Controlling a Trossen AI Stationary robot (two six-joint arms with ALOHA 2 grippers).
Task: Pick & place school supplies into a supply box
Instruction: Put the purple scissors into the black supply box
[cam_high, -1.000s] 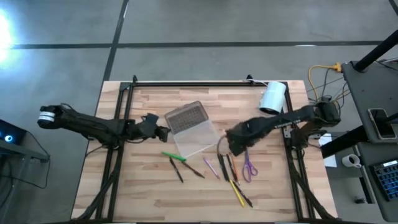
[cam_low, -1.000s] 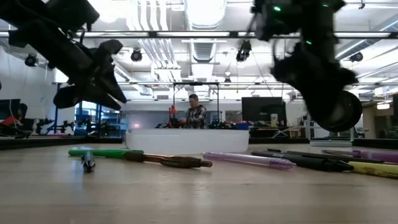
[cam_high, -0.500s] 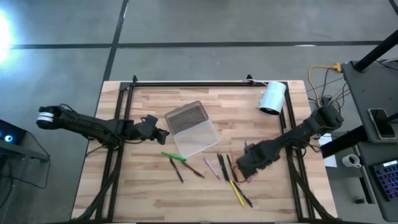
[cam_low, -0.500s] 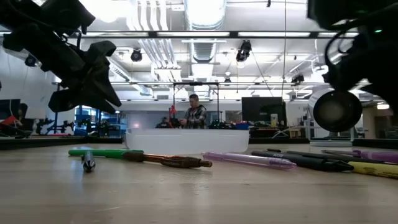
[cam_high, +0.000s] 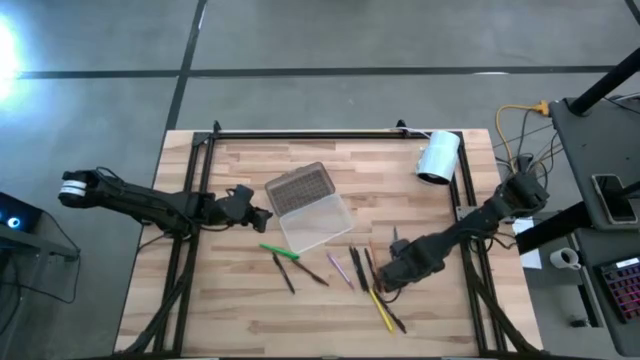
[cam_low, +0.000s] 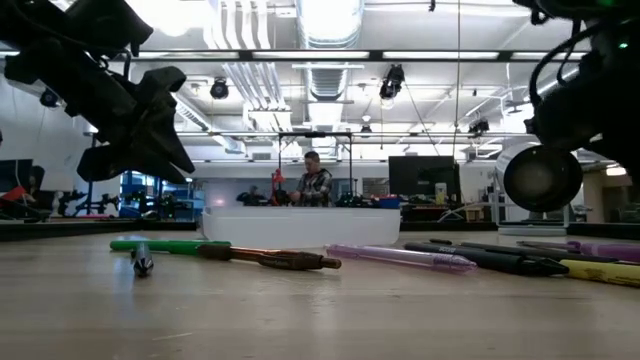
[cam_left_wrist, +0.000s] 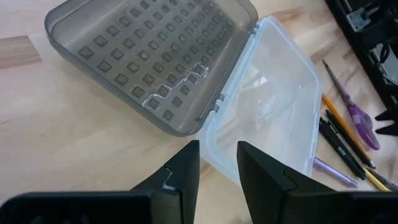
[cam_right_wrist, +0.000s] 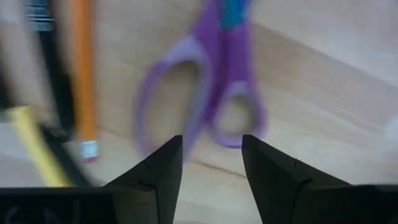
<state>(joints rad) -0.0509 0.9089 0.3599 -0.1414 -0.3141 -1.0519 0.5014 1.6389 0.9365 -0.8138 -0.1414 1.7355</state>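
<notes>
The supply box (cam_high: 305, 206) lies open on the table, its dark grey half (cam_left_wrist: 155, 56) hinged to its clear half (cam_left_wrist: 267, 106). Near it, pens and pencils lie flat: a green one (cam_high: 280, 252), a purple one (cam_high: 338, 268), dark ones (cam_high: 358, 268) and a yellow one (cam_high: 380, 308). The purple-handled scissors (cam_right_wrist: 208, 93) lie flat beside an orange pencil (cam_right_wrist: 84, 74). My right gripper (cam_right_wrist: 211, 140) points down, open, just above the scissors' handle loops. My left gripper (cam_left_wrist: 217, 149) hovers open at the box's left side, touching nothing.
A white roll (cam_high: 438, 156) lies at the table's far right corner. A black frame rail (cam_high: 310, 133) runs along the far edge. Bare wood lies near the front edge (cam_high: 250, 320). In the low view a person (cam_low: 313, 180) stands far behind the table.
My right gripper has swung from beside the box's clear half toward the table's near right and sunk a little, ending over the scissors. The left arm and all the supplies have stayed where they were.
</notes>
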